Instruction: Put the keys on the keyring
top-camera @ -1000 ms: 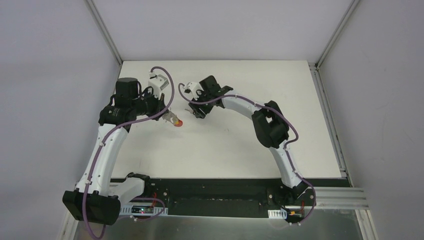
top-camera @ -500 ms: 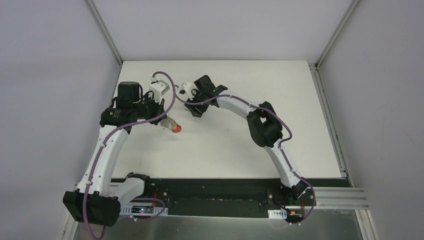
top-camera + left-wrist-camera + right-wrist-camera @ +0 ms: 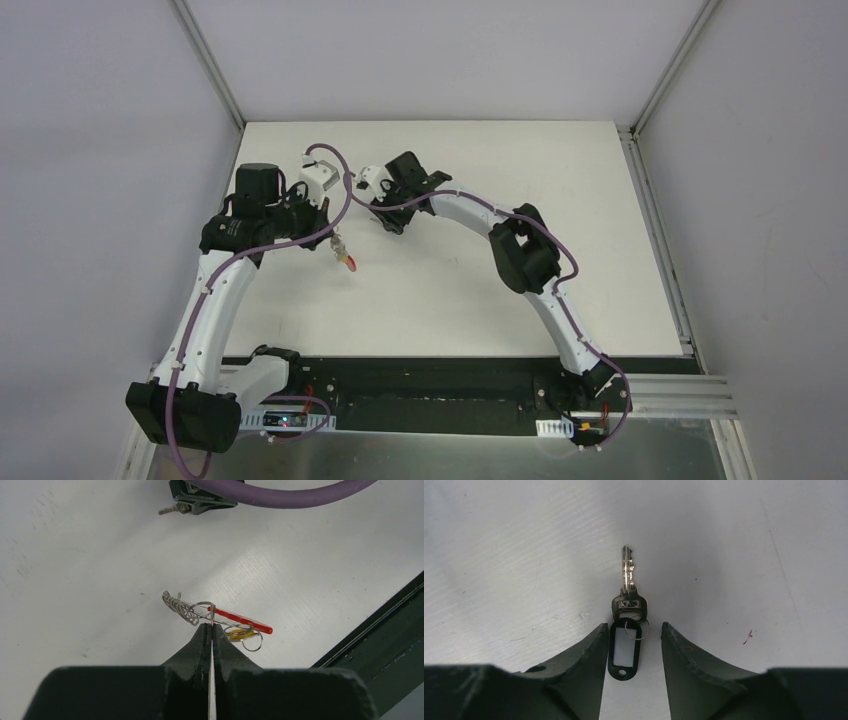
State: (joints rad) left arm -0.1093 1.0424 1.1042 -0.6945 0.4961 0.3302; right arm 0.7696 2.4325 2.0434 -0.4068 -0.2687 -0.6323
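My left gripper (image 3: 211, 626) is shut on a silver wire loop of the keyring (image 3: 220, 616). The keyring has a red band, a row of small wire loops and an orange-tan tag, and it hangs well above the white table. In the top view the keyring (image 3: 347, 260) shows just below the left gripper (image 3: 335, 242). The key (image 3: 627, 587), silver with a black head, lies flat on the table. A small ring joins it to a black tag with a white label (image 3: 625, 649). My right gripper (image 3: 630, 630) is open, with the tag between its fingers. The key tip also shows in the left wrist view (image 3: 169, 509).
The white table (image 3: 560, 170) has grey walls at the back and both sides. A black strip (image 3: 440, 375) with the arm bases runs along its near edge. A purple cable (image 3: 280, 497) crosses the top of the left wrist view.
My left gripper has stayed almost still with the keyring in it. My right gripper has shifted only slightly. The left has stayed shut, and the right has closed partway.
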